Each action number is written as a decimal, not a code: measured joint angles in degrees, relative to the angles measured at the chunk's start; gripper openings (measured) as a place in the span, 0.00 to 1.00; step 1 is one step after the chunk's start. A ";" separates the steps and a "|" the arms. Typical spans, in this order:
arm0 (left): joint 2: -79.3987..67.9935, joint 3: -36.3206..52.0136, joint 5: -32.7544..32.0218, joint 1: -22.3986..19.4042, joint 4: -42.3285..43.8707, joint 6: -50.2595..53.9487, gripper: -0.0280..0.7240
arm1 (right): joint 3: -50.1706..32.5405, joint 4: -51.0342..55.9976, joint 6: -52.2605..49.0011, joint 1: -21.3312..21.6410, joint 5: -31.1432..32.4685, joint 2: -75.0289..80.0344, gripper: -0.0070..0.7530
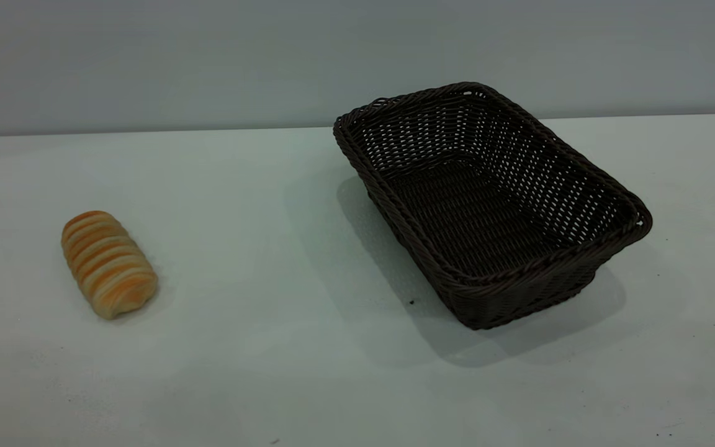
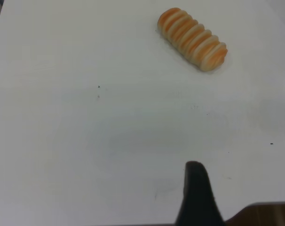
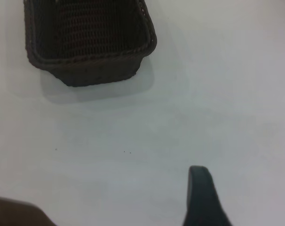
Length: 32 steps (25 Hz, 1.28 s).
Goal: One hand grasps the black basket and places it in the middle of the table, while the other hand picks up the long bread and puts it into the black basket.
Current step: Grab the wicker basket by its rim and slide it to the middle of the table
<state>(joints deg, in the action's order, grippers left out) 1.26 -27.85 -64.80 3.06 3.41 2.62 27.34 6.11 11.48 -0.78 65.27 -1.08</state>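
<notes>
Exterior view first, working from the near edge of the table (image 1: pixel 308 385) outward: we see a broad bare stretch of pale worktop with a few tiny dark specks, and neither arm enters this picture. Farther in, toward the left edge, the long bread (image 1: pixel 108 264) lies flat on the surface, its striped crust up and its long axis angled, one end pointing toward the near edge and the other toward the far left corner. Well apart from it, on the right half of the worktop, the black basket (image 1: pixel 488 205) stands upright on its base with nothing inside; it sits skewed to the table edges, one corner turned toward the near edge and the opposite corner reaching almost to the far edge. One dark speck (image 1: pixel 411 302) lies just beside its near left side.

From the left wrist we see a single black fingertip of the left gripper (image 2: pixel 197 197) hanging over bare table, with the long bread (image 2: pixel 193 38) lying well beyond it, untouched. Only that one finger shows, so we cannot tell how its jaws are set.

From the right wrist we see likewise one black fingertip of the right gripper (image 3: pixel 203 197) above bare worktop, the black basket (image 3: pixel 86 61) well ahead of it and clear of contact. Again we cannot tell its jaw setting.
</notes>
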 joint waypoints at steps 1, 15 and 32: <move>0.00 0.00 0.00 0.00 0.00 0.00 0.75 | 0.00 0.00 0.00 0.00 0.00 0.00 0.63; 0.00 0.00 0.00 0.00 -0.05 -0.06 0.75 | 0.00 0.00 0.00 0.00 0.00 0.00 0.63; -4.60 -2.84 5.13 0.00 -1.56 1.18 0.75 | 4.12 14.24 9.61 0.00 -4.99 14.29 0.63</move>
<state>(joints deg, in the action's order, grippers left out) -3.34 -30.69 -59.67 3.06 1.86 3.80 31.46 20.35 21.10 -0.78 60.29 13.20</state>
